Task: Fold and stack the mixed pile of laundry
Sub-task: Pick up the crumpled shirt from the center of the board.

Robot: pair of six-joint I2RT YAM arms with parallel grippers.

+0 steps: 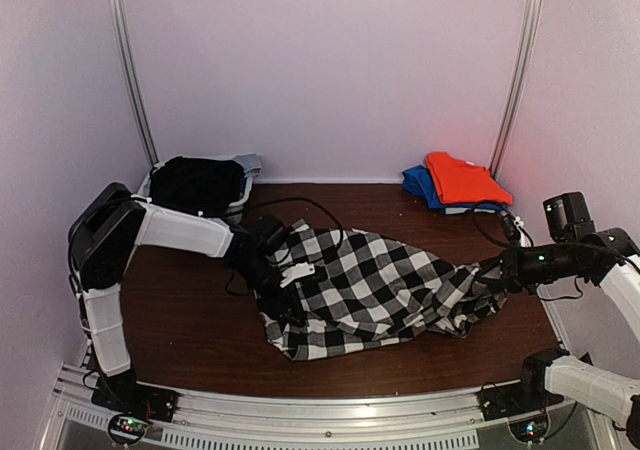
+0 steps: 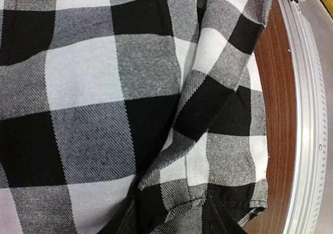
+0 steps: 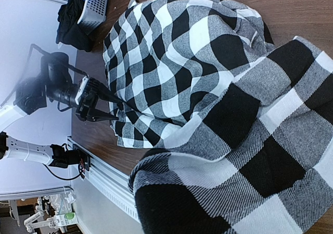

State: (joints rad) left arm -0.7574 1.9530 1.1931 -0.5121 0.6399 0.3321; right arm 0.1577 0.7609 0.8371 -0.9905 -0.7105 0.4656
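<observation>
I see right gripper (image 1: 492, 270) clamping checked shirt (image 1: 370, 290) near table's (image 1: 190, 320) right edge | left gripper (image 3: 106, 109) half-open at shirt's left side.

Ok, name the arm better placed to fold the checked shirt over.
Right, probably: the right claw is shut on the shirt at its right edge, ready to carry it across. The left claw stands open at the other edge.

Soft, even light is cast from above, and a pink tint is seen on the walls (image 1: 330, 70). Only faint shadows are thrown under the shirt (image 1: 370, 290) on the bench (image 1: 190, 330). The top view is slightly grainy. Weave just ahead of the left jaws is rendered sharply; cloth nearest the right jaws is shown clearly too, its black checks losing detail.
</observation>
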